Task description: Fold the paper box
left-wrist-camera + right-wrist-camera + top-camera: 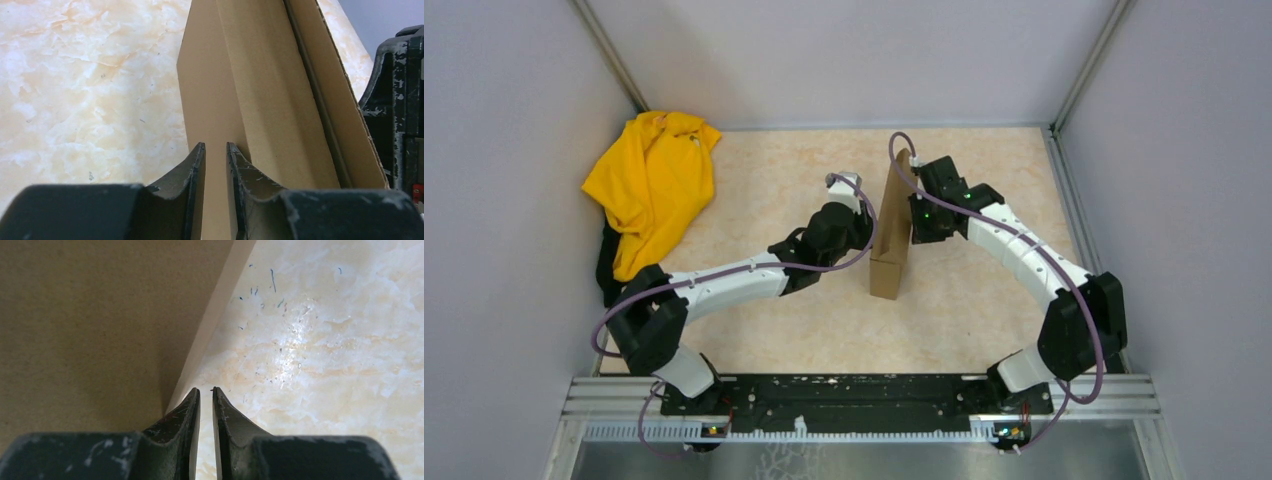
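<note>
Brown cardboard stands on edge in the middle of the table (984, 300). This is the paper box (889, 235), folded nearly flat and upright on one narrow side, its length running from twelve o'clock to six o'clock as seen from above. It tilts a little, with the top edge leaning toward the far end. From the left wrist view I can see several panels lying close against one another, one long flap turned in along the right side with its corrugated edge showing. The inside is hidden between these layers, so I cannot tell whether the box holds anything.

The left gripper (216, 145) sits at nine o'clock of the box, right up against its face. Its two fingers stand a narrow gap apart and cardboard fills the view between them. I cannot tell whether they pinch a panel or only point at it.

The right gripper (205, 389) is at three o'clock, on the other face. Its fingers are almost together with only a thin slit left, and nothing is in it. The cardboard wall rises just beside the left finger, with the marbled tabletop beyond.

A crumpled yellow cloth (649, 185) lies at ten o'clock in the far left corner, well apart from the box.
</note>
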You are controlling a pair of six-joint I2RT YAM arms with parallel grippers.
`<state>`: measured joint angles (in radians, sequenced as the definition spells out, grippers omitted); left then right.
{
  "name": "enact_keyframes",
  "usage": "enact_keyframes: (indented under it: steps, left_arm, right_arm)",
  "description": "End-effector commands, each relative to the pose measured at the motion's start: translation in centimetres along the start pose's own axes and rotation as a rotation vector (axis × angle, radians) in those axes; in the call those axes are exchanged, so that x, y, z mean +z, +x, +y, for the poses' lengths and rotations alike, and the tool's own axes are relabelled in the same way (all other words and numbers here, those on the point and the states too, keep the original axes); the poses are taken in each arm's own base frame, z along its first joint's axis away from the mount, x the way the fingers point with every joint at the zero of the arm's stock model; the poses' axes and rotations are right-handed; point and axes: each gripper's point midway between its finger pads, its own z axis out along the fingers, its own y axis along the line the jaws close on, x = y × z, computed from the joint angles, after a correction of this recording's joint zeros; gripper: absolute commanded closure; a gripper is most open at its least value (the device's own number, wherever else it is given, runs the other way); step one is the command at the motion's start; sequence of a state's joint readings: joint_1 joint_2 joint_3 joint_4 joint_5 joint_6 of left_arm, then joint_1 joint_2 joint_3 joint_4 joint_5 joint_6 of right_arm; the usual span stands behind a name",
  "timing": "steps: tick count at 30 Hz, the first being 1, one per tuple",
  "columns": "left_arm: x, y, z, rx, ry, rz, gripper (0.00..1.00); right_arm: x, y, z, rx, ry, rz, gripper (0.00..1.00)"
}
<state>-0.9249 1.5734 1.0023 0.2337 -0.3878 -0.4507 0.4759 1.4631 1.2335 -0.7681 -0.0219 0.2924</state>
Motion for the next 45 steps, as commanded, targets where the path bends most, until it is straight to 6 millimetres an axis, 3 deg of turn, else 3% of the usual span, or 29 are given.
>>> enact_keyframes:
  steps: [1, 12, 21, 37, 45]
  left_arm:
    - [0.2, -2.3, -2.5, -0.027, 0.079, -0.056, 0.72]
    - [1.4, -0.3, -3.6, -0.049, 0.123, -0.002, 0.72]
    - [2.1, 0.5, -4.9, -0.065, 0.152, 0.019, 0.72]
    - [2.1, 1.5, -8.3, -0.098, 0.241, 0.039, 0.72]
    - [1.6, 1.0, -7.6, -0.072, 0.216, 0.021, 0.71]
  right_arm:
    - [-1.9, -2.4, 0.3, 0.033, 0.008, -0.152, 0.84]
    - [-2.1, -3.8, 0.9, 0.172, -0.007, -0.236, 0.91]
    - [-1.4, -3.2, 2.0, 0.17, -0.002, -0.213, 0.93]
    - [-0.4, -4.3, 4.2, 0.161, -0.02, -0.208, 0.95]
    - [-1.0, -3.5, 3.1, 0.154, 0.015, -0.213, 0.94]
